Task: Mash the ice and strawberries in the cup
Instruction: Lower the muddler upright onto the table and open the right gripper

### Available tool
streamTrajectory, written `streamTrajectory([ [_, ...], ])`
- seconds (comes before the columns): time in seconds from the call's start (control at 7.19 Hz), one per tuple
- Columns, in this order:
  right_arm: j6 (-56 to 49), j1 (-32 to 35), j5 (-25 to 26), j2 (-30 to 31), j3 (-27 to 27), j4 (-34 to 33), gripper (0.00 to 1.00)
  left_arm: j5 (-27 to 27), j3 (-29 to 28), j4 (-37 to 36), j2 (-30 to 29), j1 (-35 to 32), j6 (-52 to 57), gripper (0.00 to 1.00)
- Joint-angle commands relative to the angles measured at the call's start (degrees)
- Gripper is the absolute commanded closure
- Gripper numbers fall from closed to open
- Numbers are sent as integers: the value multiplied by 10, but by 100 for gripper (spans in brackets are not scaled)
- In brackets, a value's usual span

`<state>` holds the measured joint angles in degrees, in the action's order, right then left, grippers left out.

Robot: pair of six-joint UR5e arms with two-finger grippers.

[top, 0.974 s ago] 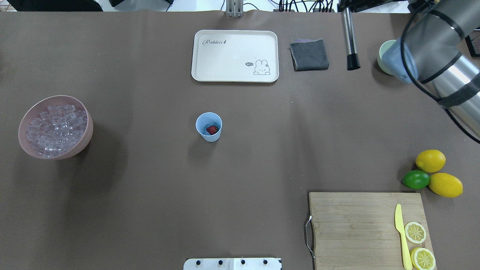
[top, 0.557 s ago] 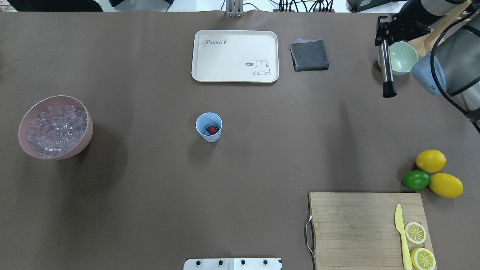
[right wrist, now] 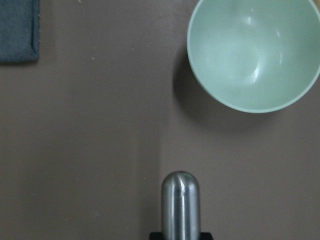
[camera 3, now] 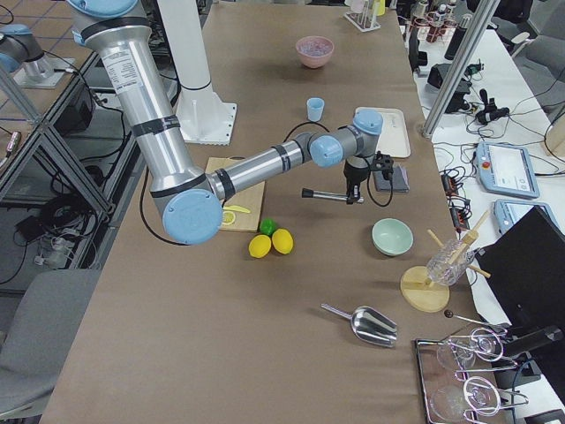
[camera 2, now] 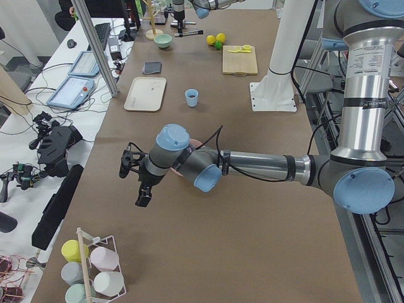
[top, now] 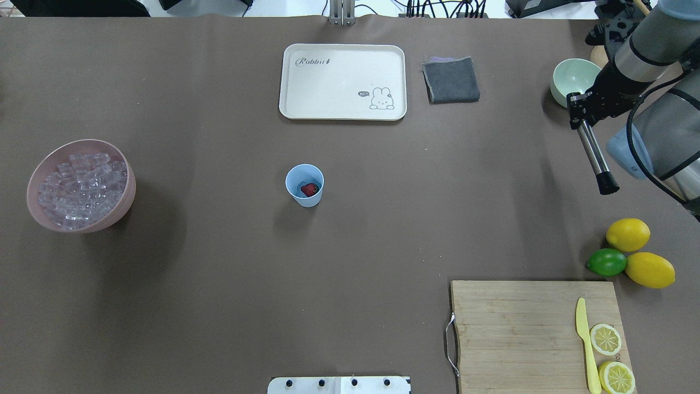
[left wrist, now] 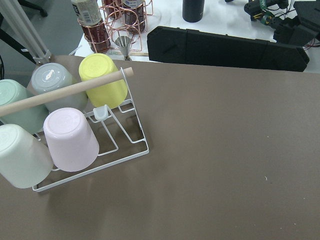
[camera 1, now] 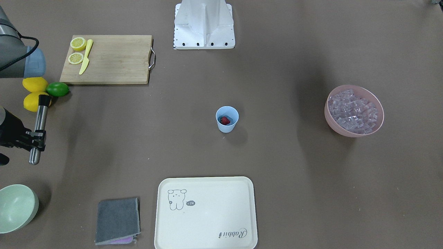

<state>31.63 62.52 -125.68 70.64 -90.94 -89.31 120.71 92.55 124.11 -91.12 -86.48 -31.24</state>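
The light blue cup [top: 304, 185] [camera 1: 227, 119] stands upright mid-table with a red strawberry [top: 309, 189] [camera 1: 225, 120] inside it. The ice [top: 81, 187] [camera 1: 353, 110] fills a pink bowl [top: 127, 198] at the table's left end. My right gripper [top: 582, 111] [camera 1: 34, 137] is shut on a steel muddler [top: 596, 158] [camera 1: 40, 117] [right wrist: 180, 200] with a black tip, held above the table far to the right of the cup, near the pale green bowl [top: 569, 79] [right wrist: 254, 52]. My left gripper [camera 2: 131, 166] hovers beyond the table's left part; it is open and empty.
A cream tray [top: 343, 81] and a grey cloth [top: 451, 80] lie at the far edge. Two lemons [top: 629, 234] and a lime [top: 606, 262] sit near a wooden board [top: 525, 334] carrying a yellow knife and lemon slices. A wire rack of cups [left wrist: 70, 130] lies below my left wrist.
My right arm has swung the muddler from the far edge towards the robot's side, past the green bowl. Its black tip now points at the lemons. Cup, strawberry and ice have not moved.
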Motion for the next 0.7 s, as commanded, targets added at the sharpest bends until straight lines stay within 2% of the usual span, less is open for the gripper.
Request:
streamTrajectory([
  [0.0, -23, -4, -8, 12, 25, 1, 100, -1, -4, -2, -17, 23, 3, 2],
  [0.28, 28, -4, -2, 12, 25, 9, 100, -1, -4, -2, -20, 25, 3, 2],
  [0.42, 60, -6, 3, 30, 26, 55, 100, -1, -3, -2, -20, 25, 3, 2],
  [0.56, 83, -12, 28, 40, 37, 100, 100, -1, -3, -2, -20, 25, 3, 2],
])
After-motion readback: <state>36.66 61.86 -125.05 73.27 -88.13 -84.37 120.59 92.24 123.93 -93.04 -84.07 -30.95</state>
